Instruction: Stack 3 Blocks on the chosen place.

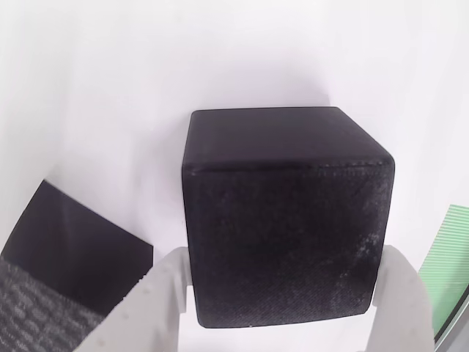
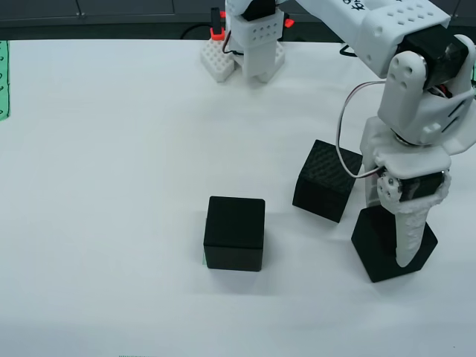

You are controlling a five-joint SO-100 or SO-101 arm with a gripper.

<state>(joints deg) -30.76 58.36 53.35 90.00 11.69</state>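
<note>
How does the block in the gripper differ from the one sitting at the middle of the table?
The gripped block sits between the gripper's white fingers at the overhead view's right; the middle block stands free. The gripped block is turned at an angle to the picture's edges; the middle block sits square and has a thin green edge showing beneath it. Both are matte black cubes, similar in size.

Surface: a white tabletop (image 2: pixel 111 149) is spreading wide, evenly lit.
Far edge: a dark strip (image 2: pixel 111 18) is running behind the table.

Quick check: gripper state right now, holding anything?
Gripper: fingers on both sides of a black block, apparently closed on it, with the block just off the table.
</note>
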